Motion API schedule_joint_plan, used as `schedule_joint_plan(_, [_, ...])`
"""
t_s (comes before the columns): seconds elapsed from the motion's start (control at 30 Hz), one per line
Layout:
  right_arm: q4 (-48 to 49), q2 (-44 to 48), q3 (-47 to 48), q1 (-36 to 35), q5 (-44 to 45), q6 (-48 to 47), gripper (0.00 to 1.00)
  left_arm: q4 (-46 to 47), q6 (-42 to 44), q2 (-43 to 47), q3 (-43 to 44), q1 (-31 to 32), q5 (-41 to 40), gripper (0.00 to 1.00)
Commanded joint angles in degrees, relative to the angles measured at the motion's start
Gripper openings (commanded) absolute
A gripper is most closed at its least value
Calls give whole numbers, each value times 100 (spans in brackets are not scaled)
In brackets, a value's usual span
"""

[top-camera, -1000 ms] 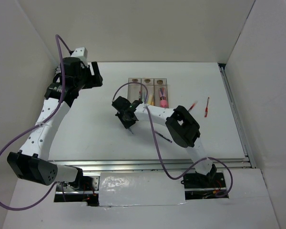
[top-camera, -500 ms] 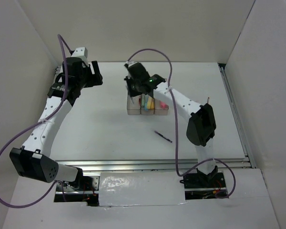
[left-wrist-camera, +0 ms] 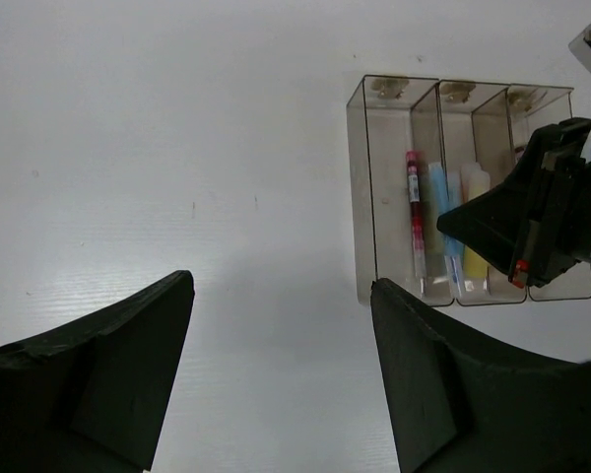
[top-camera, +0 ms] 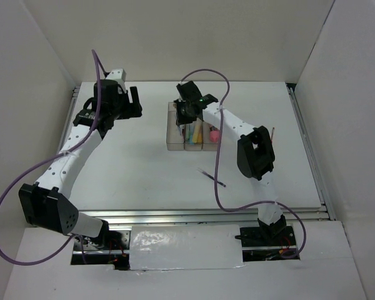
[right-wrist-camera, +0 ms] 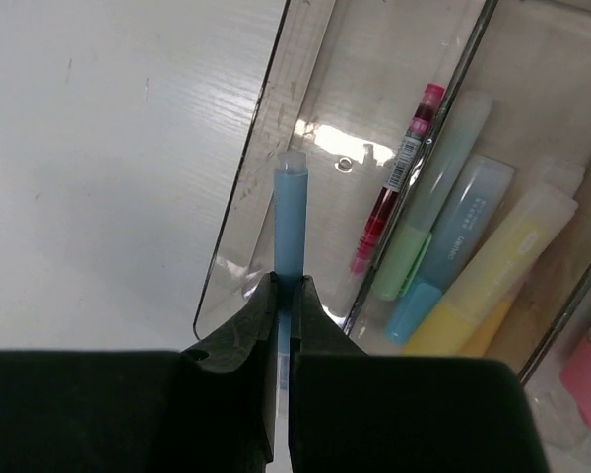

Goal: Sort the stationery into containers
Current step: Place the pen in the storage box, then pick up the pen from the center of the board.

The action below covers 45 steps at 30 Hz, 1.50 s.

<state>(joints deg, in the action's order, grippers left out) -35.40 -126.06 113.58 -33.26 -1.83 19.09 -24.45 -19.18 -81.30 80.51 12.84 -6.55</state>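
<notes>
The left gripper [left-wrist-camera: 281, 296] hangs wide open and empty at ten o'clock on the table [top-camera: 131, 169]. Toward twelve, the right gripper [right-wrist-camera: 284, 291] pinches a pale blue pen [right-wrist-camera: 291, 217] close by the nine-o'clock wall of the containers [right-wrist-camera: 294, 49]. Let go here, it may strike that rim and tumble outside.

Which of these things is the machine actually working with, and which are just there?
Job: blue marker in right tool; clear bins; red pen inside one; dark pen on table.
Just there: purple cables; metal rail.
</notes>
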Motion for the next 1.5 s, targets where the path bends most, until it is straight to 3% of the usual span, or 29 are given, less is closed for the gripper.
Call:
schedule_joint_plan(0.0, [218, 12, 366, -67, -73, 244, 2, 257, 143, -17, -27, 34, 92, 84])
schedule_joint_plan(0.03, [209, -6, 375, -58, -29, 279, 8, 239, 125, -26, -35, 26, 110, 84])
schedule_joint_plan(0.1, [191, -33, 306, -15, -37, 384, 36, 256, 142, -18, -79, 52, 188, 84])
schedule_joint_plan(0.17, [217, -15, 209, 21, -229, 446, 48, 309, 230, 17, -193, 52, 478, 85])
schedule_joint_plan(0.33, [174, 274, 33, 100, -274, 508, 51, 616, 686, 193, -588, 52, 1251, 85])
schedule_joint_plan(0.47, [138, 959, -169, 389, -433, 499, 50, 634, 1459, 193, -677, 200, 2899, 78])
schedule_joint_plan(0.67, [-10, 2320, -1108, 1443, -591, -79, 49, -497, 4066, -254, -326, 1386, 4090, 72])
schedule_joint_plan(0.83, [-501, 2832, -1742, 2208, -732, -1810, 49, -982, 5229, -1045, -106, 2353, 4197, 70])
schedule_joint_plan(0.93, [-837, 2920, -1935, 2437, -214, -2646, 51, -1185, 6063, -1537, 26, 2880, 3837, 69])
schedule_joint_plan(1.07, [-1057, 2982, -2155, 2920, -142, -2490, 49, -1097, 6593, -2152, 122, 3250, 3328, 67])
schedule_joint_plan(1.47, [-1145, 2982, -2806, 3843, -415, -1918, 48, -974, 7244, -3796, 1195, 3532, 3071, 66])
